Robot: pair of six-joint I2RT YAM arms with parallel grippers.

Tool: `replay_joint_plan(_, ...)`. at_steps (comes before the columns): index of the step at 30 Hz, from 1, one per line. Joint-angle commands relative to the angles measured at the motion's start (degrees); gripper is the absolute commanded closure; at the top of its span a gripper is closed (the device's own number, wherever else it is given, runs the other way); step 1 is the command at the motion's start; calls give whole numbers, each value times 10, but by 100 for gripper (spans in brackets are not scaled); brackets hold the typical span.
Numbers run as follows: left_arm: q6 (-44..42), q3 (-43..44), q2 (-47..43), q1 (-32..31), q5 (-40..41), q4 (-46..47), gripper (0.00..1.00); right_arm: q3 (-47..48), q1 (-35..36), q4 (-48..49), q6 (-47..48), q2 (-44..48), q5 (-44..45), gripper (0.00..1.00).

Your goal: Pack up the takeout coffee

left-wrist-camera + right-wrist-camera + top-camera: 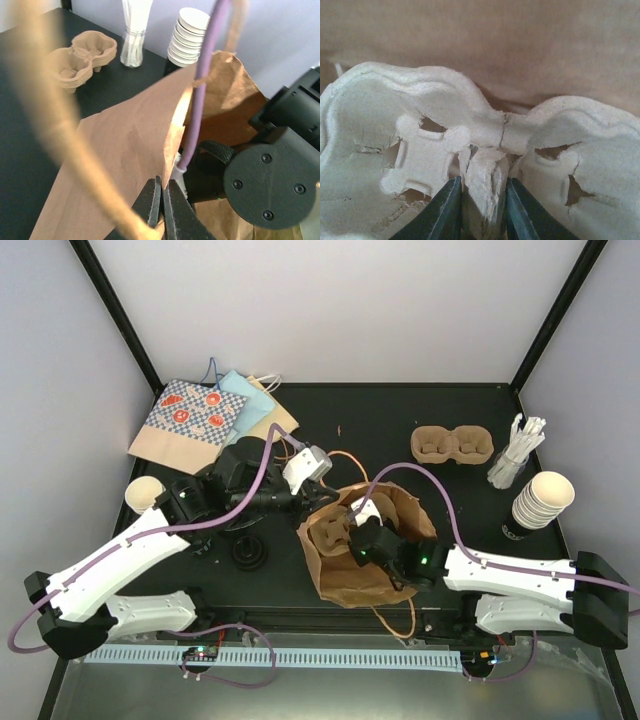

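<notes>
So you're only partway. Your right gripper (pixel 481 200) is pinching the middle ridge of the pulp cup carrier (pixel 420 125), already inside the brown paper bag (pixel 125 145) near the table's (pixel 400 410) front edge. The left gripper (pixel 161 200) is clamped on the bag's rim. The paper cups (pixel 545 498) at the right edge and the black lid (pixel 247 553) front-left aren't packed yet.

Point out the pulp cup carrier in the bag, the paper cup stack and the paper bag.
pulp cup carrier (pixel 480 125): right wrist view, bridge between hollows.
paper cup stack (pixel 538 506): top external view, stacked rims.
brown paper bag (pixel 115 150): left wrist view, outer side.

Rough matt pulp cup carrier (pixel 420 100)
</notes>
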State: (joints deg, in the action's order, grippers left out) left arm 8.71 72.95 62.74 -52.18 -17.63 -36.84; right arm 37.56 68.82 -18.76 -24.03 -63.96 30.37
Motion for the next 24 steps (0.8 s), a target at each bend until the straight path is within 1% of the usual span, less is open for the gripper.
replay_joint_plan(1, -26, -4, -15, -17, -44, 6, 98, -13, 4, 111, 32, -15, 47, 73)
replay_joint_plan(3, -24, -10, -21, -20, -45, 19, 98, -17, 3, 130, 32, -31, 31, 73)
replay_joint_plan(10, -28, -26, -34, -24, -57, 41, 98, -37, 3, 147, 8, -95, 12, 71)
replay_joint_plan(15, -32, -36, -36, -25, -56, 41, 98, -44, 4, 145, 6, -113, -10, 64)
replay_joint_plan(18, -29, -39, -39, -25, -54, 41, 99, -37, 3, 127, 16, -107, -15, 55)
replay_joint_plan(19, -28, -40, -41, -25, -54, 41, 98, -31, 3, 110, 17, -103, -14, 44)
replay_joint_plan(20, -28, -40, -44, -25, -55, 40, 98, -25, 2, 97, 21, -98, -15, 37)
replay_joint_plan(22, -30, -42, -50, -25, -56, 40, 98, -13, 2, 71, 33, -87, -23, 30)
replay_joint_plan(24, -33, -45, -54, -26, -60, 37, 98, -3, 2, 51, 41, -70, -32, 20)
